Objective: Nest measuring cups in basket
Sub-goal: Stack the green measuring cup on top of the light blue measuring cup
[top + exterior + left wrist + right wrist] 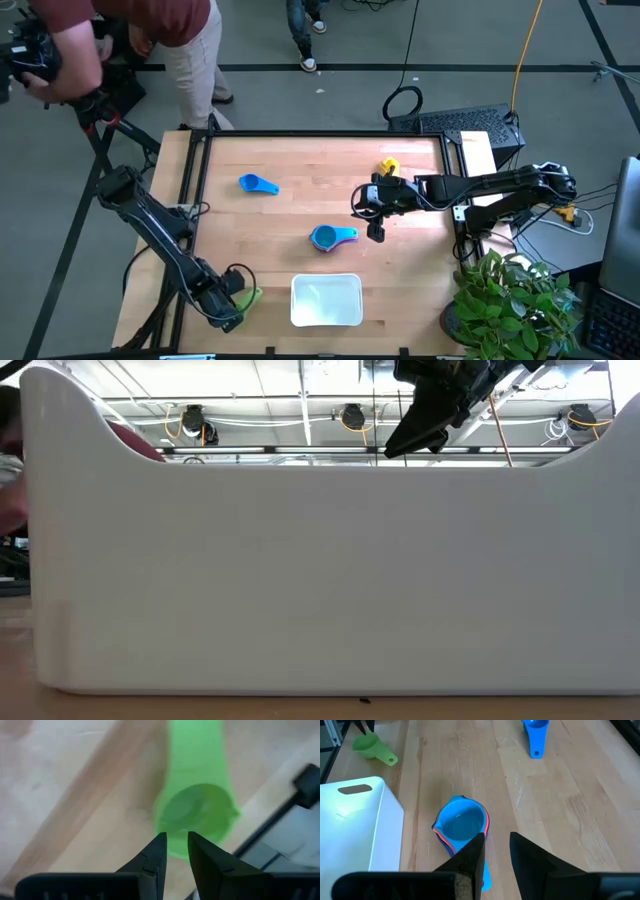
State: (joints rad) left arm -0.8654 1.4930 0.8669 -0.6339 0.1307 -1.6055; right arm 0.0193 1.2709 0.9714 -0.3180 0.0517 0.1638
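A nested stack of measuring cups [323, 237] [461, 822], light blue on top with a red rim and a dark blue one showing under it, stands mid-table. My right gripper [375, 232] [496, 842] [400, 445] hangs raised just right of it, narrowly open, over the stack's handle. A single blue cup [258, 184] [535, 732] lies toward the far left and a yellow cup [388, 165] toward the far right. The green cup [249, 296] [195, 815] [370, 747] rests left of the white basket [296, 300] [350, 820]. My left gripper [236, 305] [175, 842] is at its bowl, narrowly open. My left gripper has its fingertips [159, 847] over the near rim [177, 851] of the green cup's bowl, opposite the handle, coming in low from the table's left. The cup sits on the table. Whether the fingers touch it I cannot tell.
The basket stands at the near edge, and its wall [320, 580] fills the low view. A person [150, 30] stands beyond the far left corner. A potted plant [520, 300] sits off the near right corner. Bare wood lies between the cups.
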